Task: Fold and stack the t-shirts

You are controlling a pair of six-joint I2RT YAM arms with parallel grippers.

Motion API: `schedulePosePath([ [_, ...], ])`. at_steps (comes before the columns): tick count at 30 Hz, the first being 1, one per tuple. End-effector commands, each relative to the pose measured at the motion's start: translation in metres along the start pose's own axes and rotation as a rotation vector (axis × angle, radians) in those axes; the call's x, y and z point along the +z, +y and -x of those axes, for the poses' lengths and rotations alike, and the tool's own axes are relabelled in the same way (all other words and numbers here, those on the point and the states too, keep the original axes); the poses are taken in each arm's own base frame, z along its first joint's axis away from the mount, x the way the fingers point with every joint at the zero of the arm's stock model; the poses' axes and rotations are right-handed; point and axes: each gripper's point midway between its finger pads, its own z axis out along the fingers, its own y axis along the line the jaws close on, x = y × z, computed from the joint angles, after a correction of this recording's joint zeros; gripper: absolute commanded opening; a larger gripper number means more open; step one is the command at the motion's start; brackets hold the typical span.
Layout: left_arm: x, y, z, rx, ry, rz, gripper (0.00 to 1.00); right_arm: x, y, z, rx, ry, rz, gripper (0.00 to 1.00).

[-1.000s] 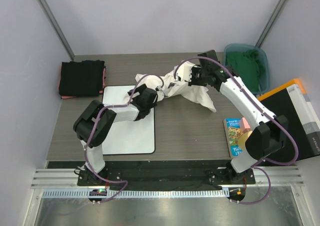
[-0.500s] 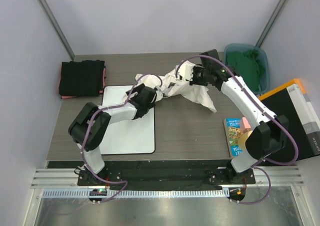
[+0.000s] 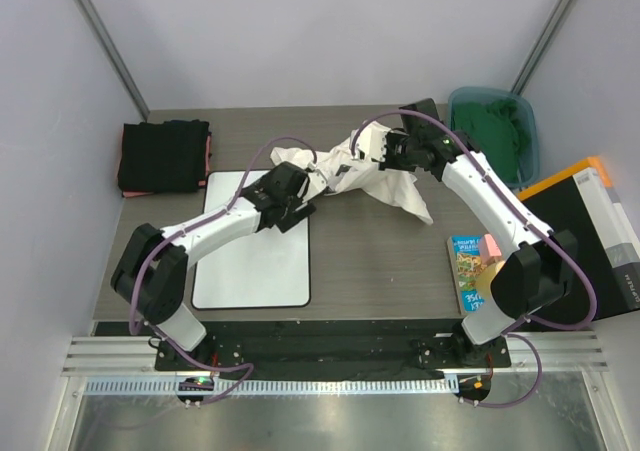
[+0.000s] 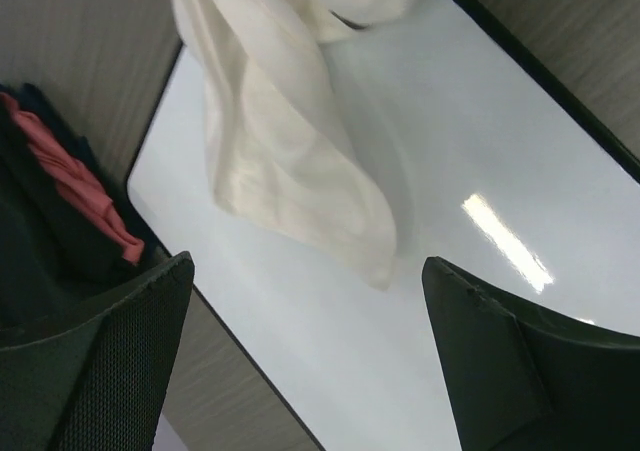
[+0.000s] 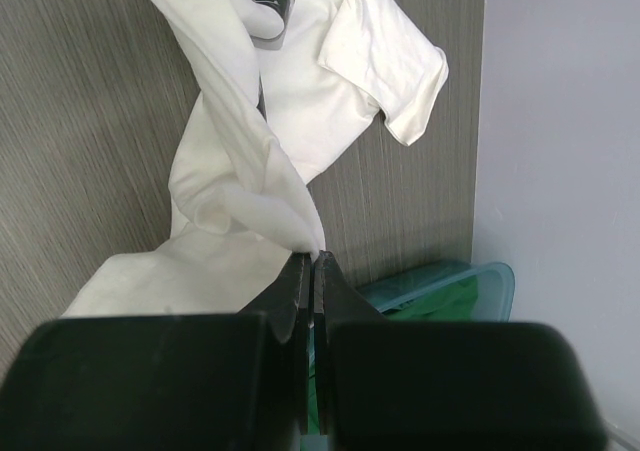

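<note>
1. A grey wood-grain table (image 3: 390, 261) stands between pale walls.
2. A white board (image 3: 250, 271) lies left of centre.
3. The white shirt (image 3: 395, 186) lies bunched mid-table, one end over the board's far corner.
4. The right gripper (image 5: 313, 261) pinches a fold of it. The left gripper (image 4: 308, 266) gapes wide over the board.
5. Folded shirts (image 3: 163, 156) sit far left, and a green shirt (image 3: 490, 136) fills the bin (image 3: 490, 91) far right.

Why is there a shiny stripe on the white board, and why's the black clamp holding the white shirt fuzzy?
Left wrist view: light glaring off the glossy board. Right wrist view: the right tool, pinching the white t-shirt, is too near the lens.
</note>
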Motion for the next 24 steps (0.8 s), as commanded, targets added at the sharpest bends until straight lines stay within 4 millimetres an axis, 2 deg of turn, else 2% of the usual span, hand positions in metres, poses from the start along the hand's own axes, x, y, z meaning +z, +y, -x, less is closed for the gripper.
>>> schedulePosePath([
  [1, 0.005, -0.027, -0.023, -0.008, 0.08, -0.083, 0.96, -0.019, -0.024, 0.013, -0.015, -0.044, -0.079, 0.01],
  [13, 0.047, -0.046, -0.053, 0.018, 0.181, -0.036, 0.94, -0.017, -0.032, 0.019, 0.009, -0.057, -0.088, 0.01],
  [16, 0.059, -0.051, -0.059, 0.041, 0.202, -0.026, 0.79, -0.018, -0.033, 0.02, 0.007, -0.059, -0.092, 0.01],
  [17, 0.063, -0.052, -0.06, 0.043, 0.205, -0.024, 0.66, -0.019, -0.034, 0.02, 0.006, -0.06, -0.093, 0.01],
  [18, 0.065, -0.052, -0.06, 0.048, 0.205, -0.023, 0.58, -0.019, -0.034, 0.02, 0.004, -0.062, -0.093, 0.01],
  [19, 0.066, -0.052, -0.059, 0.052, 0.204, -0.019, 0.47, -0.019, -0.034, 0.019, 0.002, -0.063, -0.092, 0.01],
  [20, 0.068, -0.052, -0.058, 0.06, 0.203, -0.019, 0.22, -0.021, -0.034, 0.019, -0.001, -0.068, -0.093, 0.01],
  [22, 0.07, -0.049, -0.055, 0.065, 0.202, -0.007, 0.0, -0.021, -0.034, 0.019, -0.007, -0.072, -0.092, 0.01],
  [24, 0.068, -0.044, -0.05, 0.079, 0.189, 0.003, 0.0, -0.021, -0.035, 0.018, -0.008, -0.08, -0.088, 0.01],
])
